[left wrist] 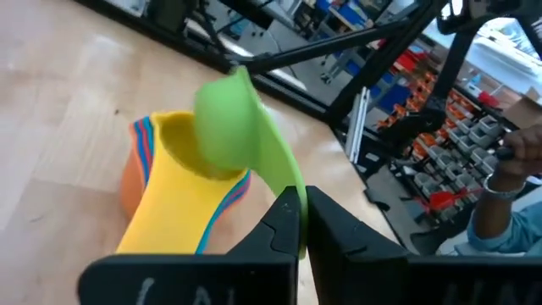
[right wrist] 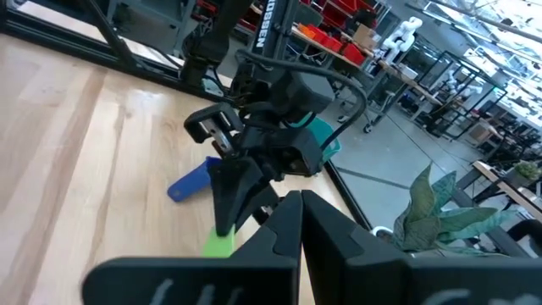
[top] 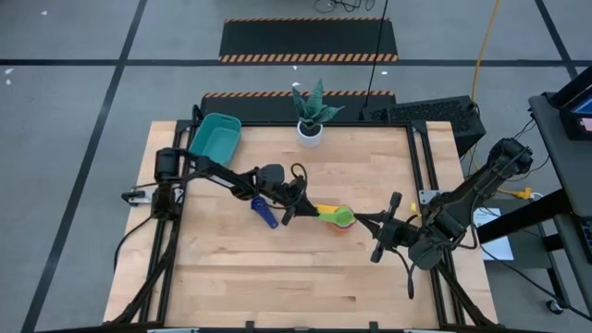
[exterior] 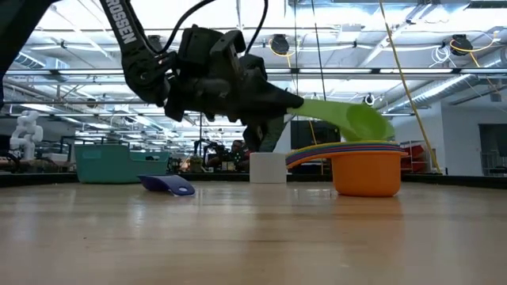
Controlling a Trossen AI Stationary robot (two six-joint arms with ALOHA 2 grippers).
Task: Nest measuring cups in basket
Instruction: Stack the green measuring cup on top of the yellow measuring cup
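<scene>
Pale wood, the worktop carries an orange measuring cup with yellow and other cups nested inside it. Just above that stack the left end effector is clamped on the handle of the green cup, tilted over the pile. The right end effector waits beside it, fingers together. To the left lies a dark blue cup, then the teal basket at the far corner.

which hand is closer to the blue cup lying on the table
Left. The left hand, shut on the green cup, is just beside the blue cup. The right hand sits just right of the cup stack.
</scene>
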